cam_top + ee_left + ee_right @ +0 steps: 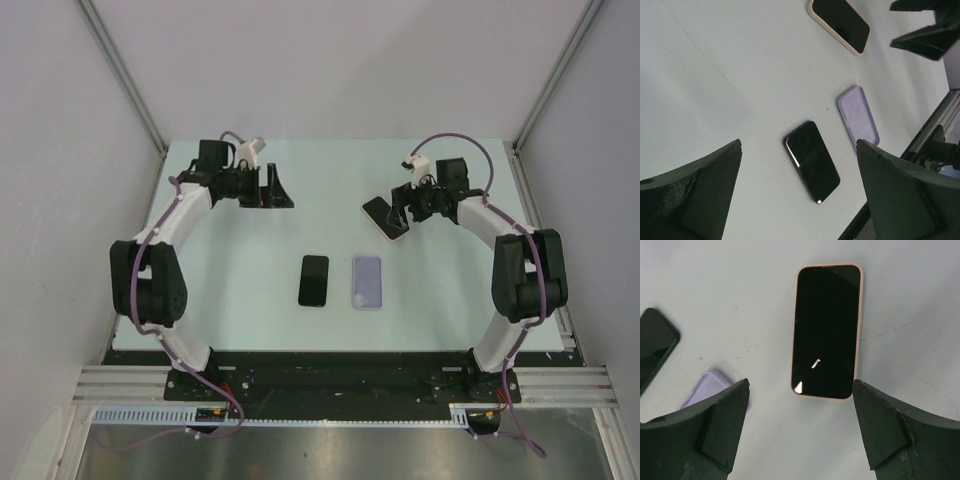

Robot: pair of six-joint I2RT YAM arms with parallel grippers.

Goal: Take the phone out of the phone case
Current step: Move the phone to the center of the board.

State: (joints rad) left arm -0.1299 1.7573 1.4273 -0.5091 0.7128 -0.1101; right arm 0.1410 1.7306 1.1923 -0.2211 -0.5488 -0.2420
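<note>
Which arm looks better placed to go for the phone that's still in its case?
The right arm: its open jaws frame the cased phone in its wrist view. The left arm, also open, is well off to the other side.

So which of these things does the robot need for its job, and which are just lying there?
For the job:
- phone in the pinkish case
- right gripper, open and pointed at it

Probably just lying about:
- bare black phone
- lilac case, next to it and not touching
</note>
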